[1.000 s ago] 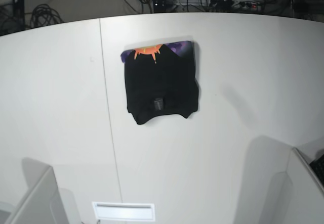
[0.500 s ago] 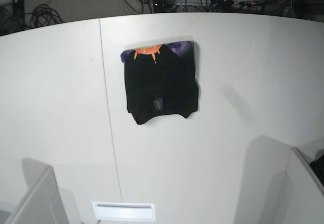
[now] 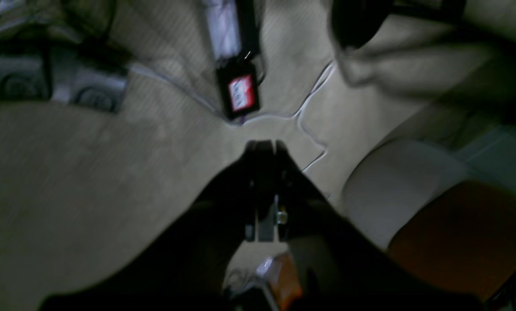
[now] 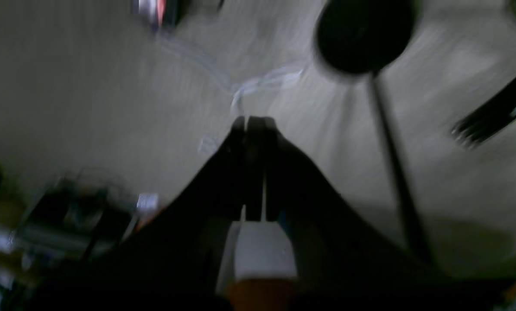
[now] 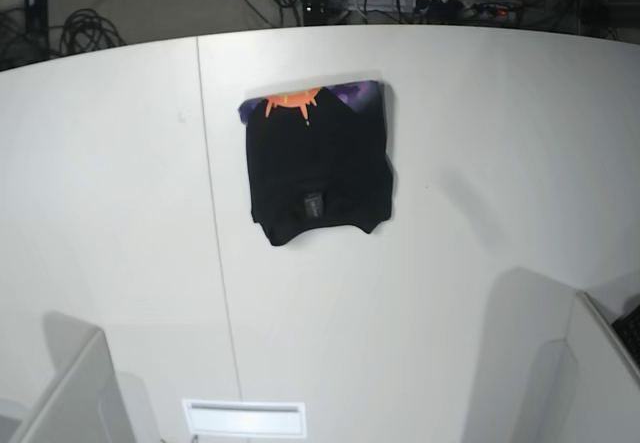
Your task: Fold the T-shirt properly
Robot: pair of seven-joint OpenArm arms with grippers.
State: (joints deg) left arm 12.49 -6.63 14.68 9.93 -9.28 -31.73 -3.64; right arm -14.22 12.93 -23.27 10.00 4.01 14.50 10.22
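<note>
The black T-shirt (image 5: 318,168) lies folded into a compact rectangle on the white table (image 5: 120,183), with a strip of purple and orange print showing along its far edge. A small tag sits near its front edge. Neither gripper shows in the base view. The left gripper (image 3: 263,144) is shut and empty, held away from the table over a carpeted floor. The right gripper (image 4: 251,121) is also shut and empty, over the floor. Both wrist views are blurred.
A seam runs down the table left of the shirt. Grey panels stand at the front corners, and a white slot plate (image 5: 243,418) at the front edge. Cables and gear lie on the floor behind the table. A chair base (image 4: 364,34) shows in the right wrist view.
The T-shirt has not moved. Nothing else visibly changes on the table.
</note>
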